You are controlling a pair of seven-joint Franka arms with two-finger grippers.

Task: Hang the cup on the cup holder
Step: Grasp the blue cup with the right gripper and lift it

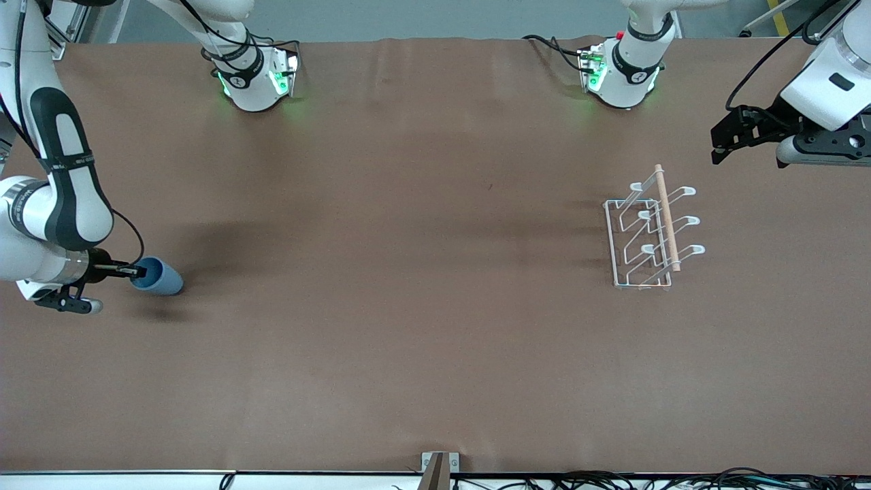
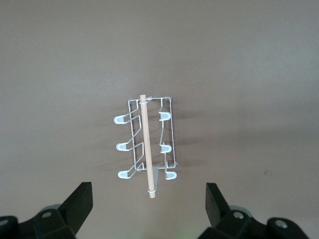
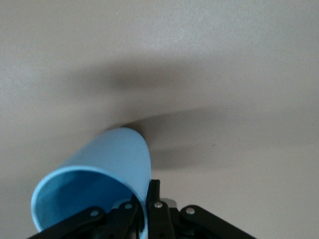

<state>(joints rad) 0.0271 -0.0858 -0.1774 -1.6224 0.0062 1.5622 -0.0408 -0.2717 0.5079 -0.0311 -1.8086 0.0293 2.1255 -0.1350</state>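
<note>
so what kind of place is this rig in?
Likely a robotics lab bench, not a kitchen: two Franka bases bolted along a brown-covered table, cables along its edge, and just two props, a blue cup pinched at the rim by the right gripper and a white wire cup holder.

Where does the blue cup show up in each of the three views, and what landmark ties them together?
Front view: the cup is upright at the right arm's end of the table, its rim pinched by the right tool.
Left wrist view: not in it; only the cup holder and the brown table show.
Right wrist view: the cup fills the foreground, the tool's fingers clamped on its rim.
Shared landmark: the brown table.
</note>
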